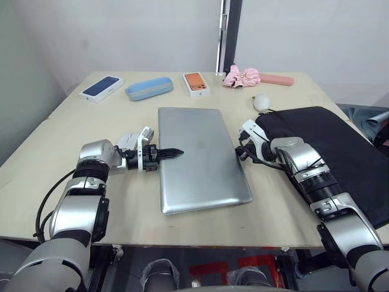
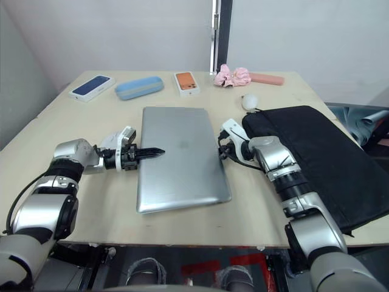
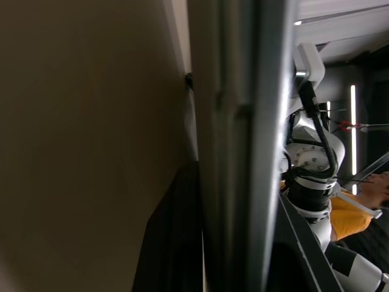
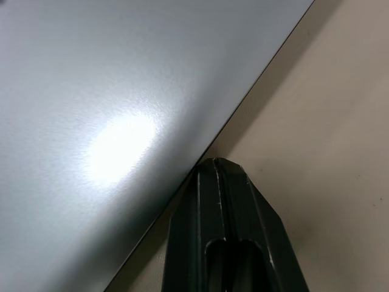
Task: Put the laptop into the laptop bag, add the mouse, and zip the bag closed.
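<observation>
Laptop (image 1: 197, 156) mid-table, bag (image 1: 340, 155) just beside on the right, left gripper (image 1: 172, 153) closing over its left edge, right gripper (image 4: 220, 173) shut at the right edge: best pried up evenly, then slid rightward.

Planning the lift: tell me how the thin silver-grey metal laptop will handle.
The thin silver-grey metal laptop is probably stiff, being a flat slab. Its smooth, glossy lid likely slips against fingers. Raised off the table, its left edge seems easy to get under.

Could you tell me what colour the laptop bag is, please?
Black; the laptop bag shows best in the left eye view.
</observation>
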Controlling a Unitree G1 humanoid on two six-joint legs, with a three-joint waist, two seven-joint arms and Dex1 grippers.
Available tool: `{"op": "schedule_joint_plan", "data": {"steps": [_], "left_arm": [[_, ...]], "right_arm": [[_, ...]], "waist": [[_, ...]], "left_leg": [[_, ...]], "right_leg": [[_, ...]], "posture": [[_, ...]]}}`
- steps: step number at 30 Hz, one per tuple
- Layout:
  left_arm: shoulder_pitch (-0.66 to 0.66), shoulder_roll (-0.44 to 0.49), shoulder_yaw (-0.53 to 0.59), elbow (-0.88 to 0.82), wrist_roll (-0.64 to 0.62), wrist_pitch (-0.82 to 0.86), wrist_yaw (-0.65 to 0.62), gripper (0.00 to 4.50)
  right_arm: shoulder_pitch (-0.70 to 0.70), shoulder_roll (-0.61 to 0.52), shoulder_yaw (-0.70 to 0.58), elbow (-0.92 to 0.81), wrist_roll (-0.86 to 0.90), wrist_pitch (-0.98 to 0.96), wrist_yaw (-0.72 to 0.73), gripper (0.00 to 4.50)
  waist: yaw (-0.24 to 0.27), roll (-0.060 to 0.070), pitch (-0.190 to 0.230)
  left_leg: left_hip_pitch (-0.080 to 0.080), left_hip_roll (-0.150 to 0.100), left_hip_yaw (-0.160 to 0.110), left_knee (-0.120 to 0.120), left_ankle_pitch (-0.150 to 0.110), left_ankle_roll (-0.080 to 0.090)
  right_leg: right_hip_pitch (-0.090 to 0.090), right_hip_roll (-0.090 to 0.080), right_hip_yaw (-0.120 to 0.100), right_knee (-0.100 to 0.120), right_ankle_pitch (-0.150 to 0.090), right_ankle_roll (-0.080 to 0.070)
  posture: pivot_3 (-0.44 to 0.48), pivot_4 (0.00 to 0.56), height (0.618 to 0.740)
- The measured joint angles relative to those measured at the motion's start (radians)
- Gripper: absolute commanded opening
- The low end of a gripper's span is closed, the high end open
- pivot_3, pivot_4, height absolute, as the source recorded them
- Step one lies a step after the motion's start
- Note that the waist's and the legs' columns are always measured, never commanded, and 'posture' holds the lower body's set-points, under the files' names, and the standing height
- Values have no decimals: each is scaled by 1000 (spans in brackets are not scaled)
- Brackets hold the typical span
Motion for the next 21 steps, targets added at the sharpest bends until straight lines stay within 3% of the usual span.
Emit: {"op": "schedule_joint_plan", "data": {"steps": [6,11,16,21], "left_arm": [[0,67,-39,-116,-31,91,-4,311],[1,130,-62,-236,-67,173,-1,307],[5,193,-66,-286,-112,276,4,307],[29,259,-111,-322,-218,295,5,307]], "right_arm": [[0,-22,-6,-37,10,3,18,0],[0,-80,-92,-214,76,72,12,0],[75,-219,-265,-523,232,257,34,1472],[315,-499,-646,-866,488,474,177,3179]], "waist": [[1,0,3],[7,-1,6],[21,-1,8],[56,-1,9]], "left_leg": [[-2,0,0,-3,0,0],[-11,0,-1,-3,4,-4],[-16,0,-6,-4,7,-1],[-17,0,-8,-6,6,-3]], "right_leg": [[-2,0,-1,-3,0,-1],[-9,1,-2,-3,0,0],[-11,1,-8,-4,1,2],[-10,1,-10,-5,-3,-5]], "posture": [[0,150,740],[0,150,740],[0,150,740],[0,150,740]]}}
